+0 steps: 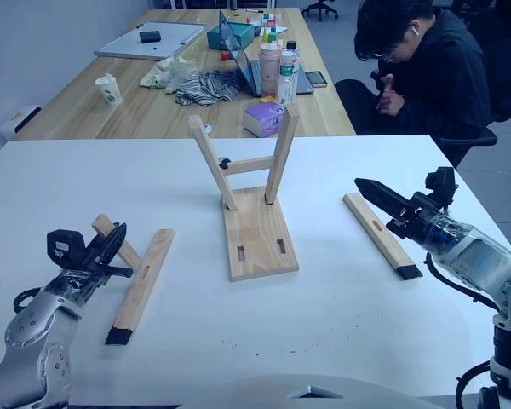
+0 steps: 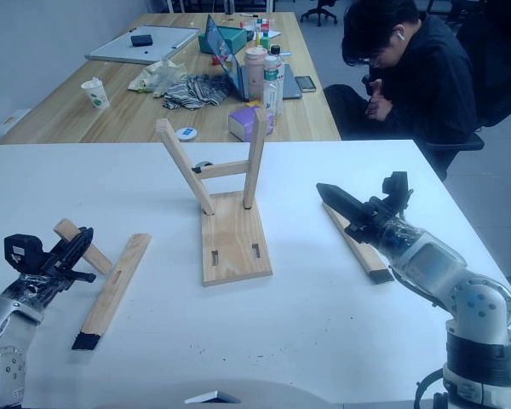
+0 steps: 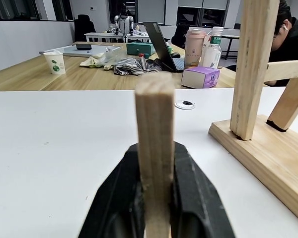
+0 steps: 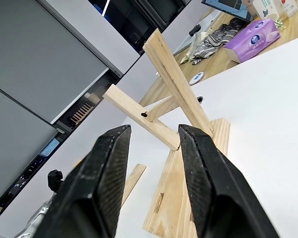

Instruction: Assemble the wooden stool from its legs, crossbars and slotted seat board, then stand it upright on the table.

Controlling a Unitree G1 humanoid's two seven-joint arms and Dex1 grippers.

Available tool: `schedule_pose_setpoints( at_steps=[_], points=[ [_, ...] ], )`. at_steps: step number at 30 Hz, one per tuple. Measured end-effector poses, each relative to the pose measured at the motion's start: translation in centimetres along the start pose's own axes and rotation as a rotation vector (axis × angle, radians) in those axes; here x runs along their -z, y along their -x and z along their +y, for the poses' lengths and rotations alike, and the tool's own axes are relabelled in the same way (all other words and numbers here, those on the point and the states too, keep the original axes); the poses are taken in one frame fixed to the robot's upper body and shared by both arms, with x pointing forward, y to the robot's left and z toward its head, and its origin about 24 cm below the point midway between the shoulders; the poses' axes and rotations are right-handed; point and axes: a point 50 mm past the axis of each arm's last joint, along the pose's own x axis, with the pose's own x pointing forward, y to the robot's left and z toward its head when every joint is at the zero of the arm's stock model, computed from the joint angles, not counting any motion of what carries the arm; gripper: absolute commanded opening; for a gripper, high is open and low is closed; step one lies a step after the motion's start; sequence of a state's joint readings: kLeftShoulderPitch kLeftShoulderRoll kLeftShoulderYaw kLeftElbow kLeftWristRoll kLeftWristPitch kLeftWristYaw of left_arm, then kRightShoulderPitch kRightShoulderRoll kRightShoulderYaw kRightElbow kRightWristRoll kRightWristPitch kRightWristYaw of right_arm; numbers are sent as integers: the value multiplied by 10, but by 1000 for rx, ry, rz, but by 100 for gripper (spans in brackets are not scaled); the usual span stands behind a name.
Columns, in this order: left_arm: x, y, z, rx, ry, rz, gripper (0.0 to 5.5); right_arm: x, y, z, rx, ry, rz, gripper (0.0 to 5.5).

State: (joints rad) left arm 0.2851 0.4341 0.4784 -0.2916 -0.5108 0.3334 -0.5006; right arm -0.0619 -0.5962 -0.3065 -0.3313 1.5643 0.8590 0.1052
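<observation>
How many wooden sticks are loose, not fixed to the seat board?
3: a short stick gripped by the left end effector, a long stick beside it, a third stick by the right end effector.

We can read no text or number; print on the far tissue box (image 1: 264, 118) and paper cup (image 1: 109, 89) is too small.

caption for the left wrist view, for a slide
Left gripper jaws shut on a wooden bar, seat board with two legs nearby

The crossbar is held partway along in the left gripper (image 3: 155, 171); the seat board (image 3: 268, 158), apparently its slotted half, runs off-frame.
</observation>
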Motion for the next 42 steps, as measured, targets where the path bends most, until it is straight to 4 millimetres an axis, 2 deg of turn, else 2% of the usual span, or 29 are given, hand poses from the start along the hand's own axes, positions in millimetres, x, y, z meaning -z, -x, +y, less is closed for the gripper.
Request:
schedule_pose_setpoints(
  at_steps=[8, 15, 25, 27, 29, 33, 38, 42],
  points=[
    [10, -6, 4, 11, 31, 30, 38, 1, 1, -1, 7, -3, -2, 176],
    [9, -10, 13, 15, 28, 36, 38, 1, 2, -1, 9, -2, -5, 176],
    [12, -42, 31, 66, -24, 12, 38, 6, -1, -5, 16, -25, -18, 176],
    [23, -39, 36, 55, -24, 57, 38, 4, -2, -5, 12, -24, -19, 176],
    [25, -35, 38, 49, -35, 41, 38, 3, -5, -5, -3, -23, -9, 176],
    [29, 7, 27, 75, -38, 22, 38, 3, -6, -7, 3, -23, -4, 176],
    [7, 8, 22, 89, -59, -71, 38, 5, -8, -9, 10, -17, 9, 176],
    [6, 10, 22, 90, -47, -69, 38, 5, -8, -9, 15, -16, 8, 176]
  ],
)
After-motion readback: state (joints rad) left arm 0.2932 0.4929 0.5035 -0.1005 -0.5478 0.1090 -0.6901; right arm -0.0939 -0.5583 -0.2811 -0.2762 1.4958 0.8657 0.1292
